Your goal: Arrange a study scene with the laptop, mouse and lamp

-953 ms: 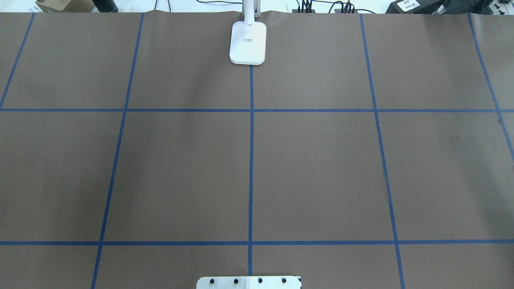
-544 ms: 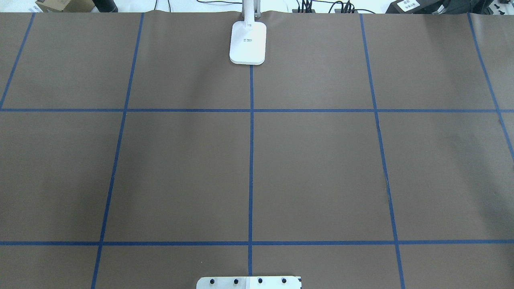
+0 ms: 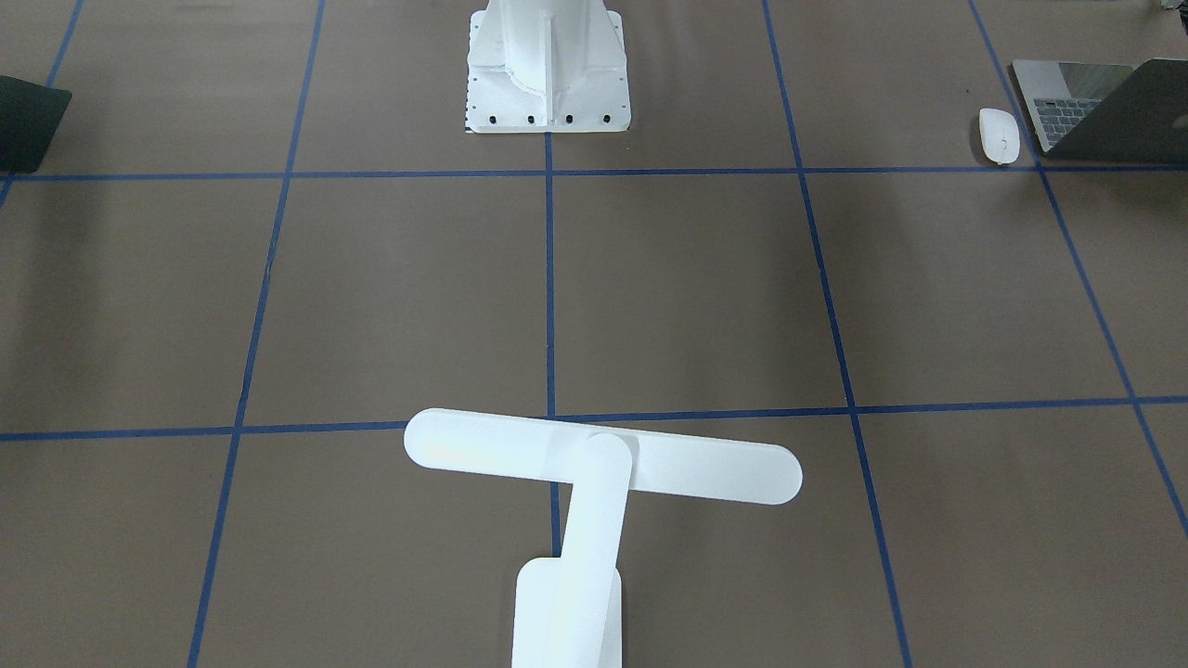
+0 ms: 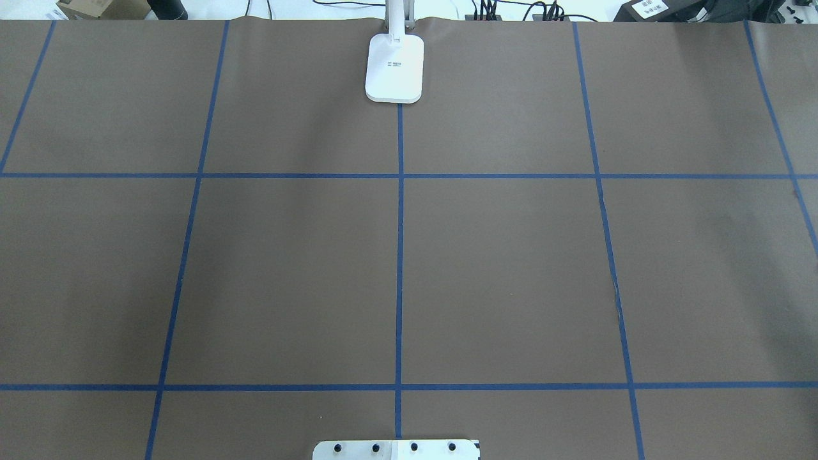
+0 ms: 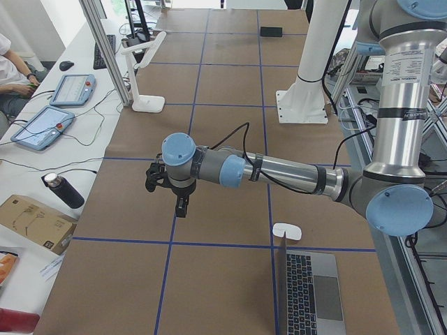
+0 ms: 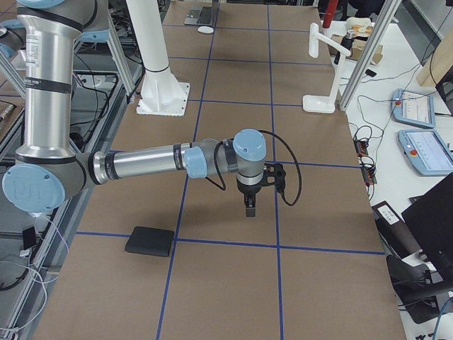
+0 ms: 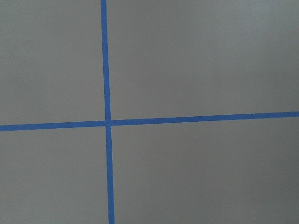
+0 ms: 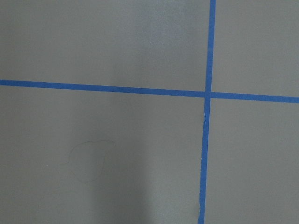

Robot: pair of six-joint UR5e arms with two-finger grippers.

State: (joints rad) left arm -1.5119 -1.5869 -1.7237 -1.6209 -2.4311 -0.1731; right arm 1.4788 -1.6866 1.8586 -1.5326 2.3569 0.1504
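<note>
The white lamp [image 3: 603, 456] stands at the table's far middle edge; its base shows in the overhead view [image 4: 394, 67]. The open grey laptop [image 3: 1086, 107] sits at the robot's left end, with the white mouse [image 3: 999, 135] just beside it. In the exterior left view, my left gripper [image 5: 180, 202] hangs over bare paper, a grid square away from the mouse [image 5: 287, 231] and laptop [image 5: 307, 293]. In the exterior right view, my right gripper [image 6: 250, 207] hangs over bare paper. I cannot tell whether either is open or shut. Both wrist views show only paper and tape.
A flat black mat [image 6: 150, 241] lies at the robot's right end. The white robot pedestal [image 3: 548, 65] stands at the near middle edge. Brown paper with a blue tape grid [image 4: 400, 255] covers the table. Tablets and a bottle [image 5: 63, 190] lie beyond the far edge.
</note>
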